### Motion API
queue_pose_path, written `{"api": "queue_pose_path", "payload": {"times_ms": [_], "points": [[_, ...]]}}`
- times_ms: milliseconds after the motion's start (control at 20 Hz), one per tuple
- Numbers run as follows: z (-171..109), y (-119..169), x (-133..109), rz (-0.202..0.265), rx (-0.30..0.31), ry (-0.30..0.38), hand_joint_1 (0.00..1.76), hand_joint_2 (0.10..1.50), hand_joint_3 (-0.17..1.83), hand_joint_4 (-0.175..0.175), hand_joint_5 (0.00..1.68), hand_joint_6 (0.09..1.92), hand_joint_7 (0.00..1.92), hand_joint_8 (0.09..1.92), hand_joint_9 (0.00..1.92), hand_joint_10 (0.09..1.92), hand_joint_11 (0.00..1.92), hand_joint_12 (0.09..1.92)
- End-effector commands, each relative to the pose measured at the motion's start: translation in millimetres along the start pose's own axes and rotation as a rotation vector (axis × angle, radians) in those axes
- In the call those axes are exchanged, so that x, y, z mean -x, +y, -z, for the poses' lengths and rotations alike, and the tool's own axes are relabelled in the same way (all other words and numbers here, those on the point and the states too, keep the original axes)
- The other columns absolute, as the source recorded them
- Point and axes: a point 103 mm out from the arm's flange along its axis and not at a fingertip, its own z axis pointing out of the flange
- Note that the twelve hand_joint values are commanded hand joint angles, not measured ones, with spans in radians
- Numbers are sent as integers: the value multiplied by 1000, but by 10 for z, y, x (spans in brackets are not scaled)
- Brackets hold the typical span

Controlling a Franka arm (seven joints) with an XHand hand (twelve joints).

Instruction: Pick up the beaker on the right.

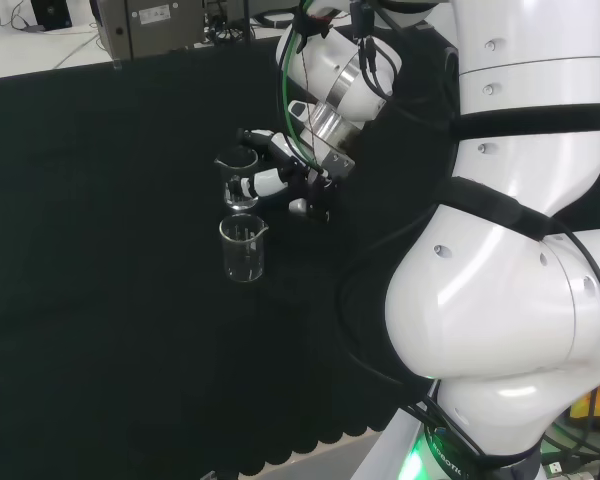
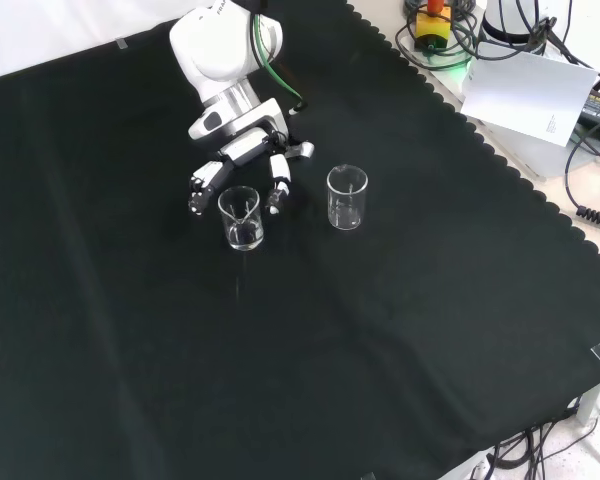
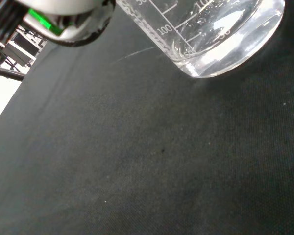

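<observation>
In the front view the hand (image 2: 242, 160) brackets one glass beaker (image 2: 241, 217) with straight, spread fingers; another beaker (image 2: 346, 197) stands apart.

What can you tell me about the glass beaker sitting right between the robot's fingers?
The beaker is a small, clear, glass-like cup with a pouring spout at its rim and a thick round base; the wrist view shows printed measuring marks on its wall. It looks empty and stands upright on the black cloth. The hand reaches down around it, fingers spread on either side and not yet closed on it; whether any finger touches it, I cannot tell. A second beaker stands apart, to its right in the front view.
</observation>
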Motion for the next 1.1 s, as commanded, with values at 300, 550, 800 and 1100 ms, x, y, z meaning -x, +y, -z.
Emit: {"api": "queue_pose_path", "payload": {"times_ms": [300, 550, 800, 1100], "points": [[-67, 66, -25, 16, 25, 33, 884, 511, 615, -46, 424, 87, 166, 736, 343, 678, 33, 1406], [-115, 96, -36, 20, 37, 41, 898, 509, 618, -47, 477, 87, 217, 767, 393, 685, 60, 1397], [-142, 125, -47, 15, 68, 60, 946, 513, 622, -46, 526, 162, 253, 798, 449, 666, 98, 1369], [-170, 149, -35, 15, 79, 91, 968, 509, 643, -46, 337, 699, 257, 822, 466, 663, 116, 1373]]}}
